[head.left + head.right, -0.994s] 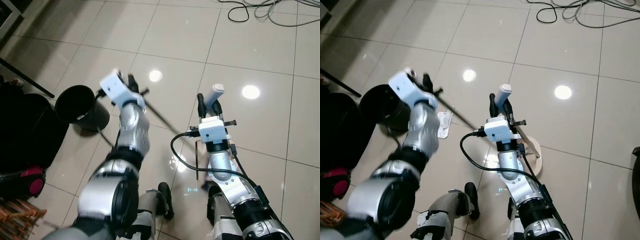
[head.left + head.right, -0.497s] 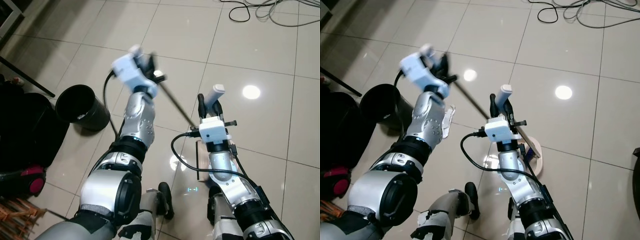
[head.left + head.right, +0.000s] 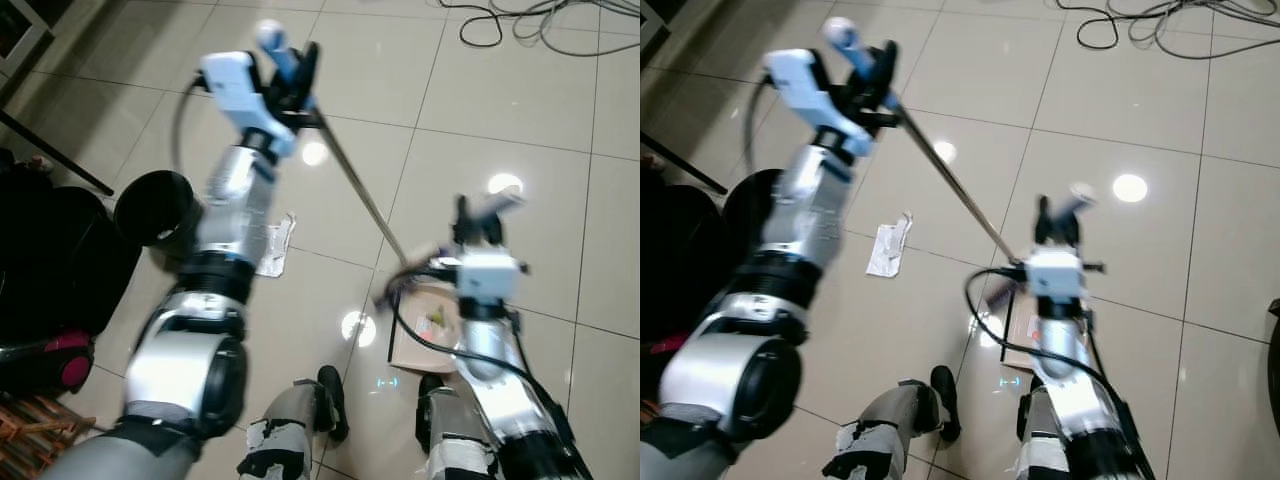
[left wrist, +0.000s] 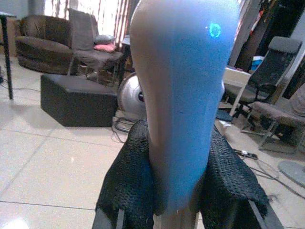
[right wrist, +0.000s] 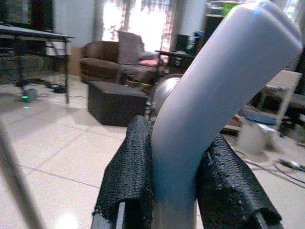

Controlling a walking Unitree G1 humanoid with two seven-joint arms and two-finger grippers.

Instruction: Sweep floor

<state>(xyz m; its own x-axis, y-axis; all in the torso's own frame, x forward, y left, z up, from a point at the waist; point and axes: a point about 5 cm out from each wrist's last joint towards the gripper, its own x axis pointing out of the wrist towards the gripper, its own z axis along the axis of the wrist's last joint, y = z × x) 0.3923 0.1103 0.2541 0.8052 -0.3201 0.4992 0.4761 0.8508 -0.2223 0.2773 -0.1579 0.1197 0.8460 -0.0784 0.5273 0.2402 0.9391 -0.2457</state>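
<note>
Broom [image 3: 355, 185] runs as a long thin pole from the left pincer [image 3: 290, 75], raised high, down to the floor by the dustpan [image 3: 425, 335]. Left pincer is clamped on the broom's blue grip; right pincer [image 3: 480, 215] is clamped on the dustpan's grey handle [image 5: 209, 109]. Looks light and stiff, the plastic grip perhaps slick; holding the top end gives reach. Head views show crumpled paper [image 3: 888, 245] on the tiles beside a black bin [image 3: 160, 208]; wrist views show the padded fingers [image 4: 131, 176] squeezing each handle.
</note>
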